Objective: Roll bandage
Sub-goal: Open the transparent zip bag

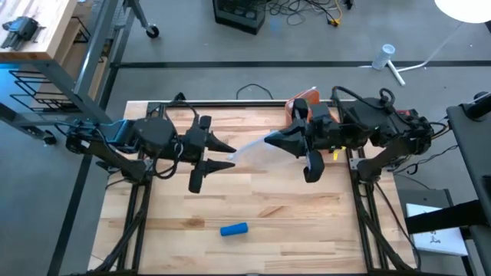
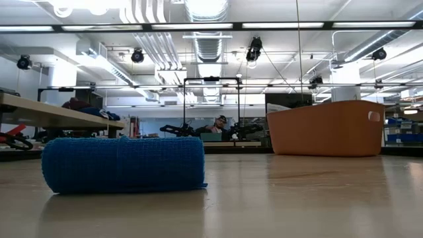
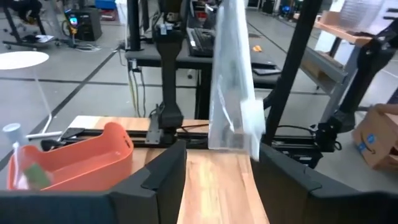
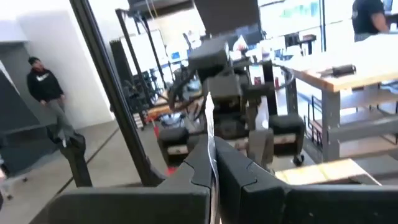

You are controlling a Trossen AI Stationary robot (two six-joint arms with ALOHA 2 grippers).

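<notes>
A rolled blue bandage [image 1: 234, 229] [image 2: 123, 164] lies on its side on the wooden table near the front edge, and no gripper touches it. High above the table's middle, a clear plastic wrapper [image 1: 253, 150] [image 3: 230, 81] spans the gap between my two grippers. My right gripper [image 1: 271, 140] [image 4: 211, 165] is shut on the wrapper's right end. My left gripper [image 1: 226, 156] [image 3: 217, 162] stands open at the wrapper's left end, which hangs just in front of its spread fingers. My right gripper pinches an edge of the clear wrapper [image 4: 210, 134] between its two shut fingers, coming level from the table's right side. The wrapper stretches away from the fingertips toward my left gripper, lifted clear of the table. Whether my left gripper touches the wrapper's end [image 3: 239, 140], I cannot tell.
An orange bin [image 1: 301, 103] [image 2: 327, 129] [image 3: 81, 155] stands at the table's far edge, behind my right gripper. The wood between the bandage and the arms is bare. A person [image 4: 46, 93] stands in the room beyond the table.
</notes>
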